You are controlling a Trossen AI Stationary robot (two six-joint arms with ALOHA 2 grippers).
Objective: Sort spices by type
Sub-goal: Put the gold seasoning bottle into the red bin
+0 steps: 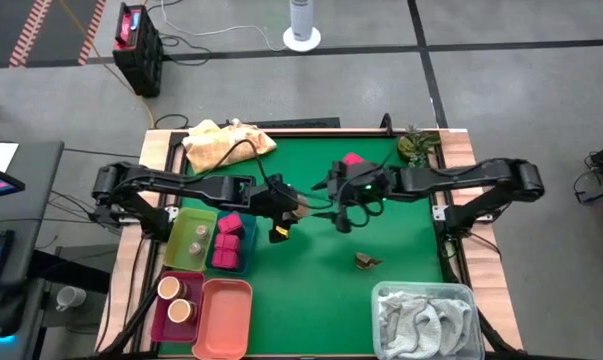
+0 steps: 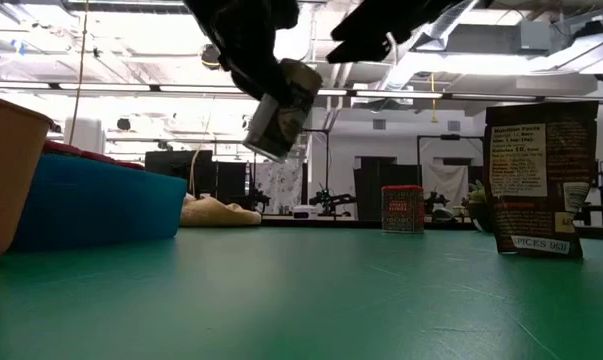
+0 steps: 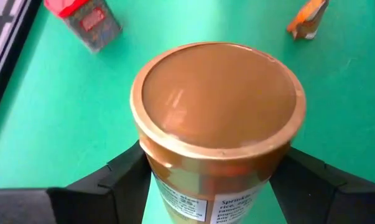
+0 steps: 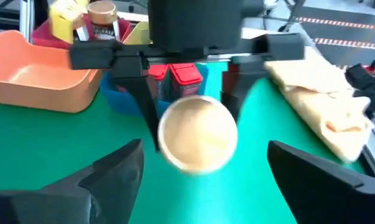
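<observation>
My left gripper [image 1: 284, 207] is over the middle of the green table, shut on a short round jar with a tan lid [image 1: 298, 206], which also shows in the low view [image 2: 281, 110]. My right gripper [image 1: 342, 217] hangs open just right of the jar, facing its lid [image 4: 198, 134] without touching it. A pink-red packet [image 1: 353, 160] stands on the table toward the far edge. A small brown pouch [image 1: 368, 262] stands nearer the near edge. More pink packets [image 1: 229, 238] sit in a blue bin, and tan-lidded jars [image 1: 176, 300] in a magenta bin. My left gripper pinches the jar's body just below the lid [image 3: 206, 186] between its two fingers [image 3: 122, 168], one on each side. The fingers come slanting down from the table's left. The jar is lifted clear and tilted, its lid [image 3: 218, 93] pointing toward the right arm.
A yellow-green bin [image 1: 189, 235] with small jars, the blue bin, the magenta bin and an orange bin [image 1: 226, 315] line the table's left side. A clear tub with a grey-white towel [image 1: 426, 320] sits at the near right. A yellow cloth [image 1: 226, 145] and a plant [image 1: 416, 145] lie at the far edge.
</observation>
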